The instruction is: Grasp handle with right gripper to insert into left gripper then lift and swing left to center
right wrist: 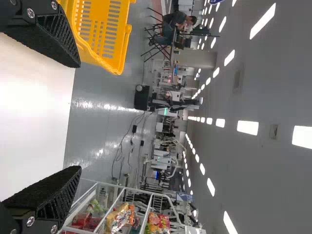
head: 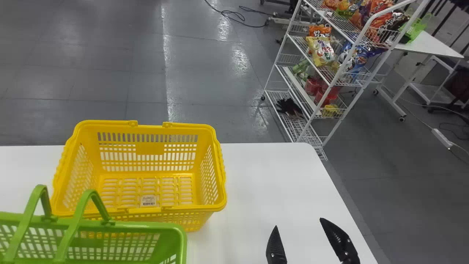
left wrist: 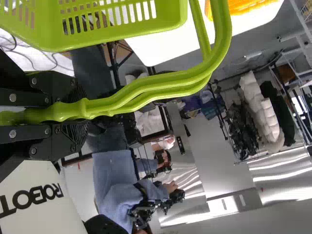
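On the robot's side of the yellow basket (head: 183, 209), the green basket (head: 146, 226) is held by its paired handles (left wrist: 161, 85), which are clamped between the fingers of the left gripper (left wrist: 80, 112). With both handles apparently secured, the lift is best made straight and level, so that the yellow basket's near rim is neither snagged nor dragged when the swing is begun. Right of the yellow basket, the right gripper (head: 299, 223), its fingers spread and unladen, is best kept clear.
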You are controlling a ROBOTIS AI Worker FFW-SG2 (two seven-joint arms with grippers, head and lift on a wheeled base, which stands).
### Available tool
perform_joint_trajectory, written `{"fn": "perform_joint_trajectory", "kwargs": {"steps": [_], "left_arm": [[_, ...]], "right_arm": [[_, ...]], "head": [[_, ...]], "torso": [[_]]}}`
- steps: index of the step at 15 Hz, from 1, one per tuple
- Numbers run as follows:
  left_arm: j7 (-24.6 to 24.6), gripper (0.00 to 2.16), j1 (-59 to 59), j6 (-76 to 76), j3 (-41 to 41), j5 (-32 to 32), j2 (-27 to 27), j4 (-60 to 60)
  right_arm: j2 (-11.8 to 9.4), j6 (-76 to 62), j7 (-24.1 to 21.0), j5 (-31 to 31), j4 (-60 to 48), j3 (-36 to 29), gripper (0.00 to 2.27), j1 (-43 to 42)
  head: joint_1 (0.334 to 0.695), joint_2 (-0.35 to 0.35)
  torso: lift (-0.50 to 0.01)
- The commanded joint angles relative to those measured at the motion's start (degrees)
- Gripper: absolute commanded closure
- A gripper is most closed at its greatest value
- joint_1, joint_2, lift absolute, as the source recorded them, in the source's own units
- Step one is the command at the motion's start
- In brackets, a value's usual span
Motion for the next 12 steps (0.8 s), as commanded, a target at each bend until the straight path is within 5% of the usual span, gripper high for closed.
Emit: {"fn": "perform_joint_trajectory", "kwargs": {"steps": [1,12], "left_arm": [[0.5,1.97,0.9,0.1,1.2,0.5,0.1,0.6],[4.1,1.97,6.3,0.1,7.2,3.2,-0.3,0.9]], "right_arm": [[0.0,0.0,0.0,-0.1,0.3,0.0,0.05,-0.1],[-0.3,-0.2,0.2,-0.4,1.4,0.2,0.05,-0.7]], "head": [[0.695,-0.290],[0.695,-0.232]], "torso": [[-0.093],[-0.093]]}}
